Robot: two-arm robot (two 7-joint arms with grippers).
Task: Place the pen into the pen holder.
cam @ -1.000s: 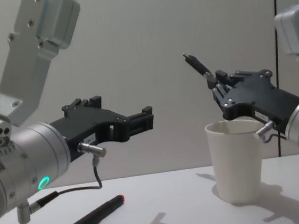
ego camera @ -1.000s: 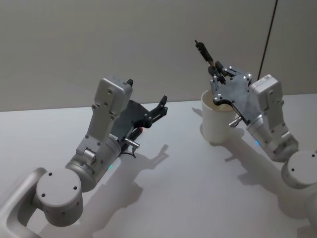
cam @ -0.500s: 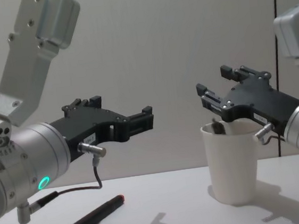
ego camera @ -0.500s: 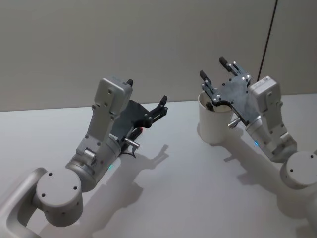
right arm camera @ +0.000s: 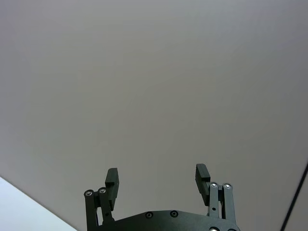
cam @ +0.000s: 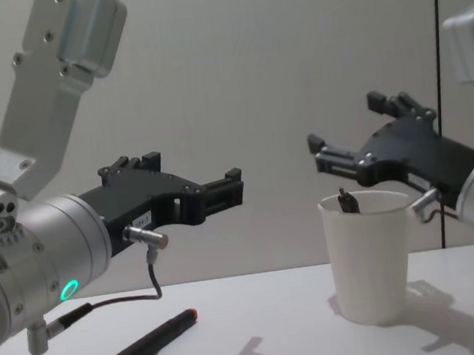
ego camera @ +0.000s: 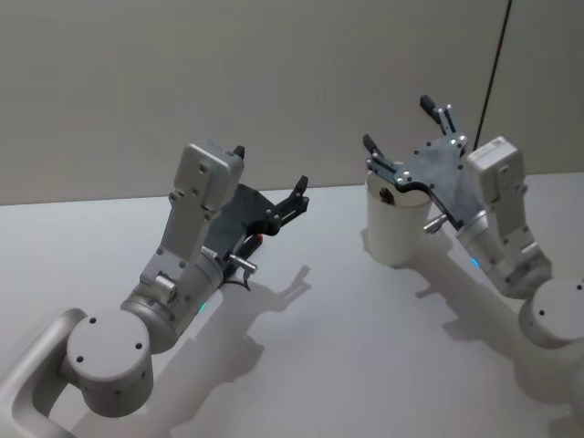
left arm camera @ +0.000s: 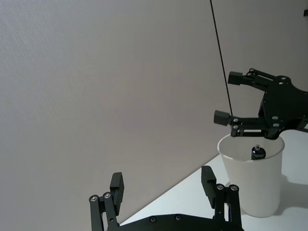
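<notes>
The pen holder (ego camera: pixel 392 233) (cam: pixel 368 257) (left arm camera: pixel 252 185) is a plain white paper cup standing upright on the table at the right. A dark pen (cam: pixel 346 202) (left arm camera: pixel 257 153) (ego camera: pixel 387 194) stands inside it, its top just at the rim. My right gripper (ego camera: pixel 398 123) (cam: pixel 346 121) (left arm camera: pixel 226 96) (right arm camera: pixel 156 172) hovers just above the cup, open and holding nothing. Another pen (cam: pixel 137 352), black with red ends, lies flat on the table at the left. My left gripper (ego camera: pixel 270 169) (cam: pixel 192 174) (left arm camera: pixel 162 176) hangs above it, open and holding nothing.
The white table (ego camera: pixel 347 347) meets a plain grey wall behind. A thin dark cable (ego camera: pixel 493 73) runs up the wall behind the right arm. The left arm's cable (cam: pixel 150 276) hangs near the lying pen.
The right gripper went from shut on the pen above the cup to open. The pen dropped into the cup, and the gripper has tilted up a little since.
</notes>
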